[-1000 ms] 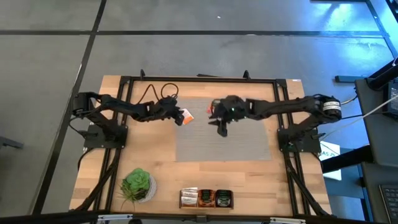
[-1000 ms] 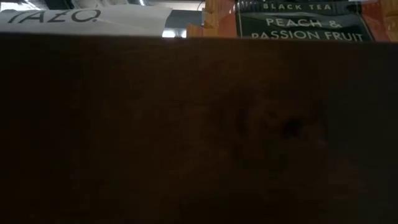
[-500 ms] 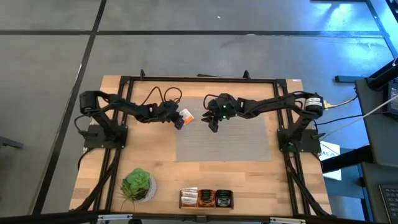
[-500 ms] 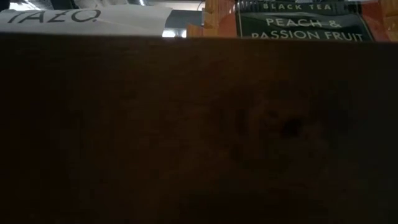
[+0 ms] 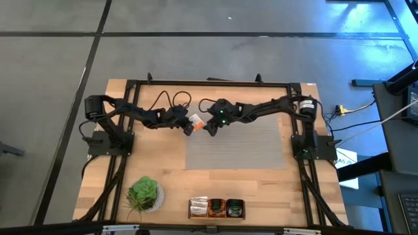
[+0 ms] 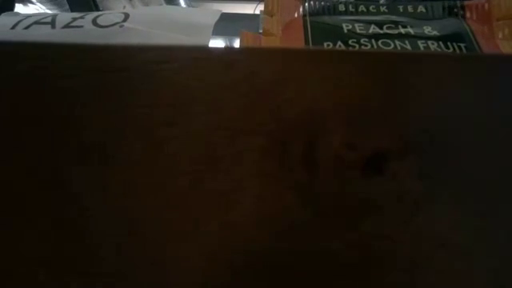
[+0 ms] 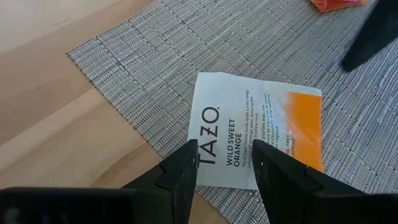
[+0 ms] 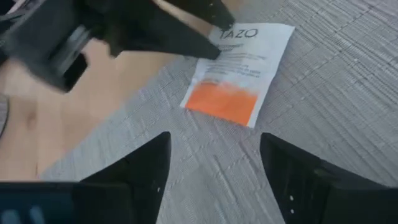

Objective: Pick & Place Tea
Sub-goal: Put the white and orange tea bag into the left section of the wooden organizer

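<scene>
A white-and-orange sachet (image 7: 255, 130) lies flat at the mat's (image 5: 248, 147) far left corner. The left gripper (image 7: 224, 165) (fingers narrowly parted) straddles its white end. The right gripper (image 8: 214, 168), fingers wide, hovers just beside it, holding nothing.

The wooden worktop (image 5: 150, 163) carries a grey woven mat (image 5: 241, 147) at its centre. A white-and-orange tea sachet (image 7: 255, 130) lies flat at the mat's far left corner. A potted plant (image 5: 144, 194) stands near-left; beside it, seemingly, boxed tea sachets (image 5: 217, 208).
</scene>
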